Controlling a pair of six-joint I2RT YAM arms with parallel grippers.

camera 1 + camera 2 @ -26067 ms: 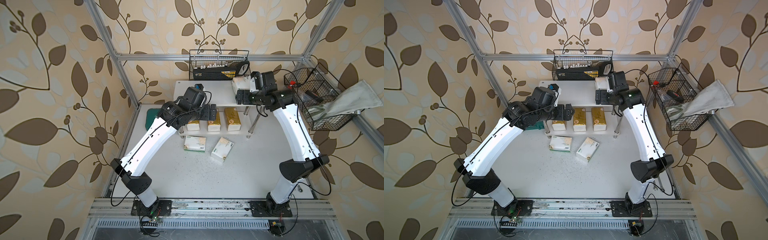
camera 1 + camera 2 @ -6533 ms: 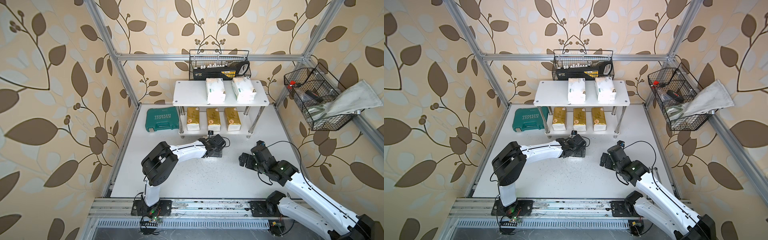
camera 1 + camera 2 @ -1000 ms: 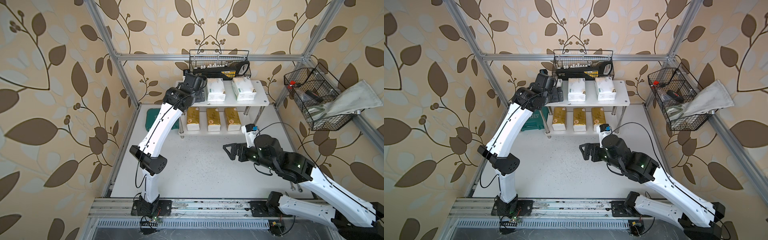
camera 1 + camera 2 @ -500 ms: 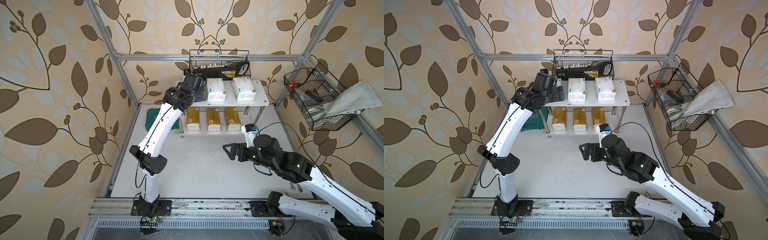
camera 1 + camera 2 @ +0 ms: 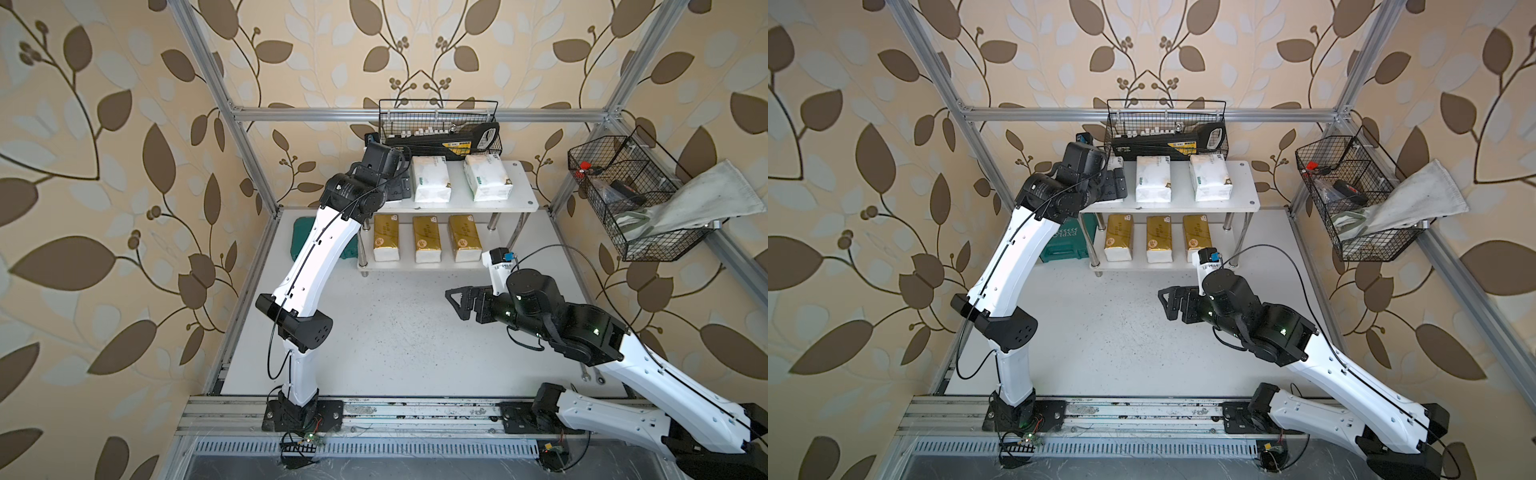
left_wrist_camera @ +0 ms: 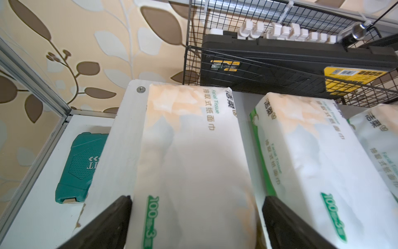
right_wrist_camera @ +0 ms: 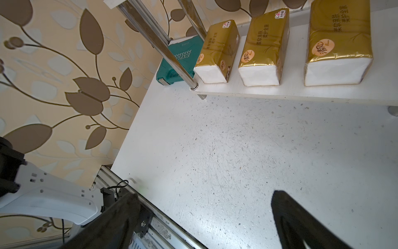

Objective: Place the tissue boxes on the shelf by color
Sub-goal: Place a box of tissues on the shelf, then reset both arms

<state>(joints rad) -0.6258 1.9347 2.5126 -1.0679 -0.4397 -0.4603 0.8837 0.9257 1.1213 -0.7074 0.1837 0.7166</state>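
The shelf (image 5: 521, 183) holds three gold tissue boxes (image 5: 426, 239) side by side on its lower board. Two white tissue boxes (image 5: 431, 185) (image 5: 487, 183) lie on the top board. A third white tissue box (image 6: 193, 151) rests at the top board's left end, seen in the left wrist view. My left gripper (image 6: 196, 200) (image 5: 399, 187) stands open astride its near end, with a sliver of board showing beside one finger. My right gripper (image 5: 457, 305) (image 7: 202, 196) hovers open and empty over the bare table in front of the shelf.
A teal tool case (image 5: 301, 237) lies on the table left of the shelf, partly under my left arm. A black wire basket (image 5: 440, 124) with a black case hangs just behind the top board. Another basket (image 5: 623, 199) with a cloth (image 5: 706, 199) hangs at the right.
Over the last second my left arm has shifted slightly back and to the left. Since 6.5 s ago my left arm has risen from the table to the top board's left end, where the third white box now lies.
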